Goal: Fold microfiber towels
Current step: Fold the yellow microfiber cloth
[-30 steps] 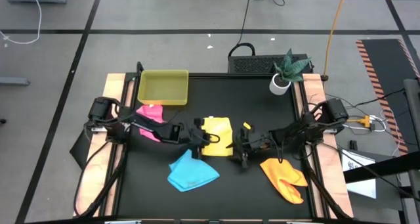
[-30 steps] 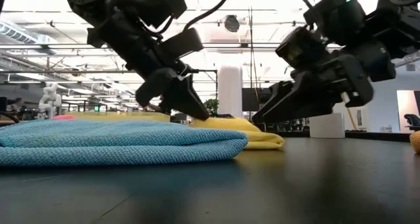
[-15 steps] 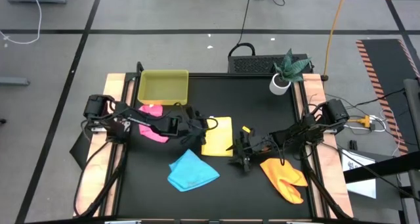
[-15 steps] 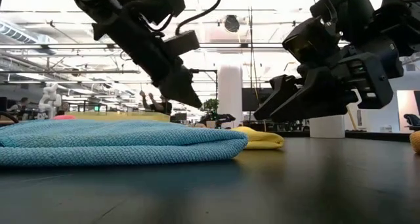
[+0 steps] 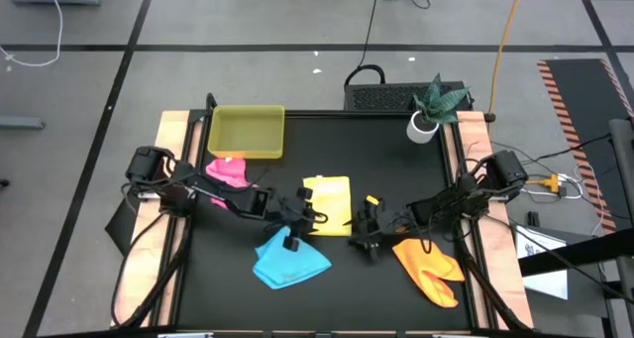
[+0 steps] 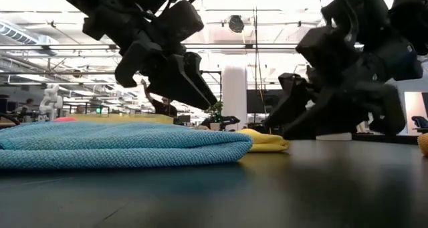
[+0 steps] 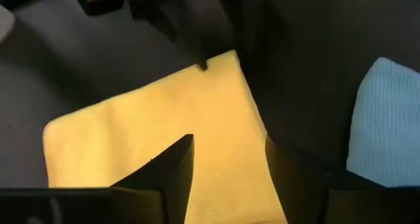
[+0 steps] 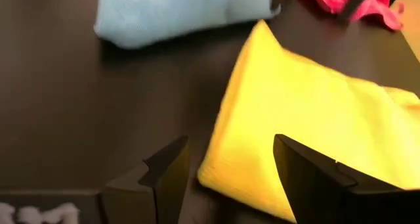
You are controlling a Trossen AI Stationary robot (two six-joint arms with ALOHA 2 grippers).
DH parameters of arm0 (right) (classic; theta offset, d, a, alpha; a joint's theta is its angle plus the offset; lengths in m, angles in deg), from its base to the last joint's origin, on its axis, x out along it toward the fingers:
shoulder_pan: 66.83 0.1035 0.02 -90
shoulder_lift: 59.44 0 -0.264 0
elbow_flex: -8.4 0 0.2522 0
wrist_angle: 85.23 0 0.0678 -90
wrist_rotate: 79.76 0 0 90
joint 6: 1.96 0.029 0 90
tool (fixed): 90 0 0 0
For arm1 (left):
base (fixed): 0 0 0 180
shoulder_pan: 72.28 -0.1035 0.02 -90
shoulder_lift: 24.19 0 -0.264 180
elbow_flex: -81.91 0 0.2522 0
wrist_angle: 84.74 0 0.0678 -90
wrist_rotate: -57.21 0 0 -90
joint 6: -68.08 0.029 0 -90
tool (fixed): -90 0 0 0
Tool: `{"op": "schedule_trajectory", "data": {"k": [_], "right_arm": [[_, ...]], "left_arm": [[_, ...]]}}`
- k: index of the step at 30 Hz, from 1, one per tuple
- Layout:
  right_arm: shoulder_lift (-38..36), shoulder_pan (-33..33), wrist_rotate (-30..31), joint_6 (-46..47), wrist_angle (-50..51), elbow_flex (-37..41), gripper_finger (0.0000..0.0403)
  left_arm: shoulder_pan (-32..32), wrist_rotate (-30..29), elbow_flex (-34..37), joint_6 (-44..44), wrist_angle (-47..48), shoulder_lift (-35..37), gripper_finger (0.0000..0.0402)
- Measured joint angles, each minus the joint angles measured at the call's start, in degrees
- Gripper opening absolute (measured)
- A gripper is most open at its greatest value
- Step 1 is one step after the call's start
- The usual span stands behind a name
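The yellow towel (image 5: pixel 328 204) lies folded to a flat rectangle at the table's middle; it also shows in the left wrist view (image 7: pixel 151 132) and the right wrist view (image 8: pixel 315 112). My left gripper (image 5: pixel 305 219) is open and hangs above its left near part (image 7: pixel 226 165). My right gripper (image 5: pixel 357 225) is open just off the towel's right near corner (image 8: pixel 230 168). The sky blue towel (image 5: pixel 289 260) lies folded near the front, the pink towel (image 5: pixel 228 169) bunched at the left, and the orange towel (image 5: pixel 429 269) crumpled at the right front.
A yellow-green tray (image 5: pixel 246 132) stands at the far left. A small potted plant (image 5: pixel 431 108) stands at the far right corner. Bare black table shows between the yellow towel and the plant.
Both grippers have risen off the yellow towel, which was humped between them and now lies flat. My left gripper swung toward the far left, then came back toward the near edge. My right gripper has drawn a little toward the right.
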Motion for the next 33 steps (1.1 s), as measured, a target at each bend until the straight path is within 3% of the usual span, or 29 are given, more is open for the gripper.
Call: {"op": "schedule_trajectory", "data": {"k": [6, 9, 18, 22, 26, 33], "right_arm": [[3.4, -0.1, 0.1, -3.5, 2.0, -2.5, 0.0209], [4.9, -0.1, 3.3, -4.3, 2.6, -4.1, 0.0195], [5.1, -0.1, 6.0, -3.1, 3.8, -4.3, 0.0060], [5.1, -0.2, 6.2, -1.1, 3.2, -4.2, 0.0010], [4.9, -0.8, 6.1, 3.2, 3.2, -4.2, 0.0013], [1.7, -2.4, 6.0, 8.3, 3.3, -4.2, 0.0008]], "left_arm": [[0.8, -1.2, 0.1, 0.7, -1.5, -1.2, 0.0186], [0.8, -1.3, -0.1, 0.7, -2.2, -1.7, 0.0186], [1.7, 0.7, 0.0, 5.4, -2.5, -2.3, 0.0187], [2.8, 0.7, 0.0, 8.6, -3.3, -3.0, 0.0206], [3.2, 0.5, 0.0, 9.2, -3.1, -2.9, 0.0246], [3.2, -8.5, 0.0, 8.5, -4.2, -4.6, 0.0286]]}}
